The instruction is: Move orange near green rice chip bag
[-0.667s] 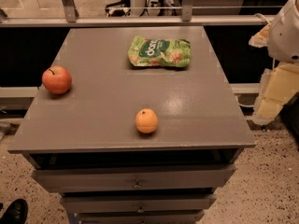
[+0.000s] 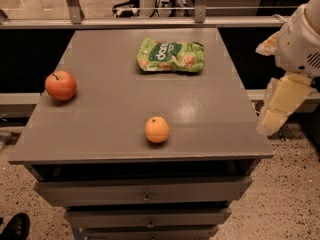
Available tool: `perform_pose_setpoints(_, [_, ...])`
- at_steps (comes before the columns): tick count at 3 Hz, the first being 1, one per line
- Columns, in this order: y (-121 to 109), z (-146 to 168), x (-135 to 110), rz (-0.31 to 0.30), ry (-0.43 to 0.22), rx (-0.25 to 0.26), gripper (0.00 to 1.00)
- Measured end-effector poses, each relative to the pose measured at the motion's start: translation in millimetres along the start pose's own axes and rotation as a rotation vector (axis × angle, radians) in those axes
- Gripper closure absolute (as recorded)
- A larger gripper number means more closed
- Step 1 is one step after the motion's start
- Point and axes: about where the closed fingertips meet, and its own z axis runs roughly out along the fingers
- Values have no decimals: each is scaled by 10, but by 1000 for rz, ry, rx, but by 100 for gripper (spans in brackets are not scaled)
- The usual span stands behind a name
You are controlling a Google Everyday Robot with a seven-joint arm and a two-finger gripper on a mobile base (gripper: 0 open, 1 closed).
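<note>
The orange (image 2: 157, 129) is small, round and plain, with a tiny dark stem dot. It sits on the grey table top (image 2: 110, 114) near the front edge, a little right of centre. The green rice chip bag (image 2: 171, 56) lies flat at the back of the table, well apart from the orange. My gripper (image 2: 274, 115) hangs at the right, just off the table's right edge, on the white arm (image 2: 300, 39). It is to the right of the orange, touches nothing and holds nothing.
A larger red-orange apple (image 2: 60, 85) with a stem sits near the table's left edge. Drawers (image 2: 145, 196) run below the table front. A shoe (image 2: 15, 226) shows at the bottom left on the speckled floor.
The arm and gripper have shifted a little to the left, closer to the table's right edge. The orange, bag and apple have not moved.
</note>
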Motion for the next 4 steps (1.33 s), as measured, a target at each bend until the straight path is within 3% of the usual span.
perform_pose_setpoints(2, [102,740,-466,13,-231,-79,0])
perform_pose_setpoints(4, [255,1180,-866,49,-394,-145,0])
